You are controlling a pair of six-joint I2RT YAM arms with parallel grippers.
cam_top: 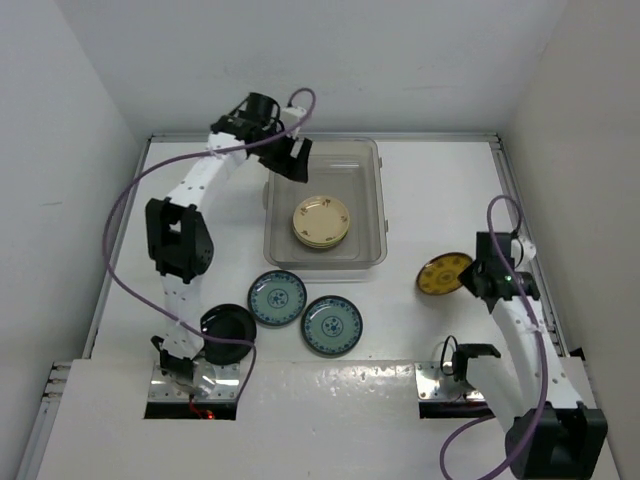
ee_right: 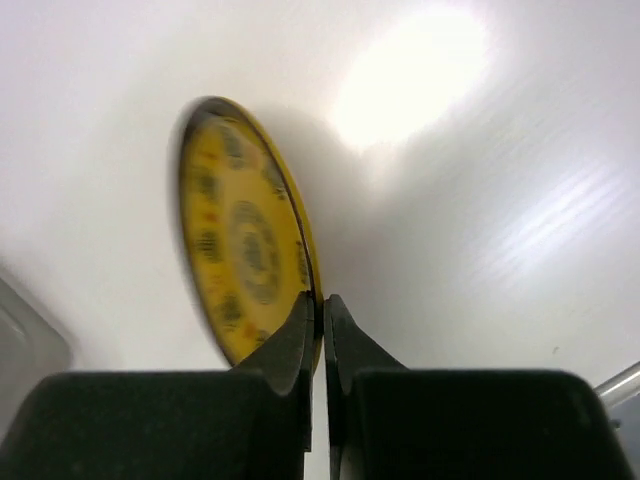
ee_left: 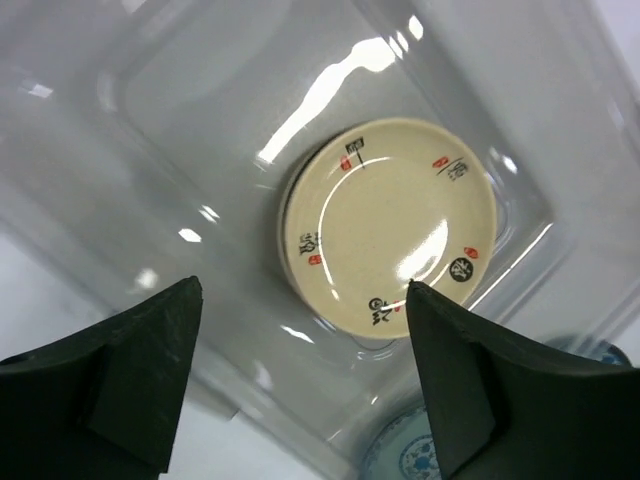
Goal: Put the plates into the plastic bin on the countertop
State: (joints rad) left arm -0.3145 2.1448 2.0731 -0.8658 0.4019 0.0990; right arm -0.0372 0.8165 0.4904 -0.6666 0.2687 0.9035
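The clear plastic bin (cam_top: 372, 200) sits at the back middle of the countertop (cam_top: 430, 190). A stack of cream plates (cam_top: 321, 221) lies in it and shows in the left wrist view (ee_left: 390, 222). My left gripper (cam_top: 289, 157) hovers open and empty over the bin's back left corner. My right gripper (cam_top: 478, 278) is shut on the rim of an amber-yellow plate (cam_top: 443, 273), held tilted on edge above the countertop in the right wrist view (ee_right: 240, 255). Two blue-green plates (cam_top: 277, 298) (cam_top: 331, 324) and a glossy black plate (cam_top: 227, 333) lie in front of the bin.
White walls border the countertop on the left, back and right. The arm bases stand at the near edge (cam_top: 190, 375) (cam_top: 455, 375). The left arm's purple cable (cam_top: 118, 225) loops over the left side.
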